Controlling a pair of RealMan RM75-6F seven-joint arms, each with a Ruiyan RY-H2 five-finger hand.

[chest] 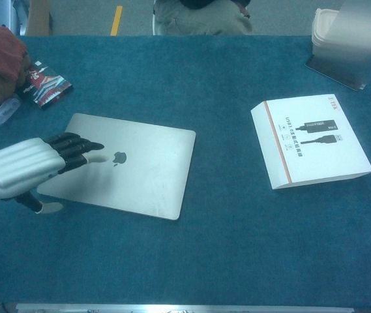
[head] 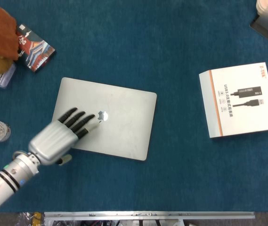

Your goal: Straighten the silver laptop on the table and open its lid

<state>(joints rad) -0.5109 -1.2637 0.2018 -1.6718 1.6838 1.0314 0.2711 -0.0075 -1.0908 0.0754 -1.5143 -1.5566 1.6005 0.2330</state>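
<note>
Laptop (head: 115, 117) shut, long axis skewed.

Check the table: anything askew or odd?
The silver laptop lies skewed, its edges turned clockwise against the table edge, lid shut. The left hand is over its near-left corner, fingers spread by the logo. The white box is slightly tilted too.

It looked like a lab or test room set up for robot trials. A table (chest: 237, 248) covered in blue felt carried staged office goods: a closed laptop (head: 115, 117), a boxed USB cable (head: 239, 100), a small printed packet (head: 35, 49). Beyond the far edge someone (chest: 201, 16) was seated, probably on a chair, on a grey floor with a yellow line (chest: 116, 19).
</note>
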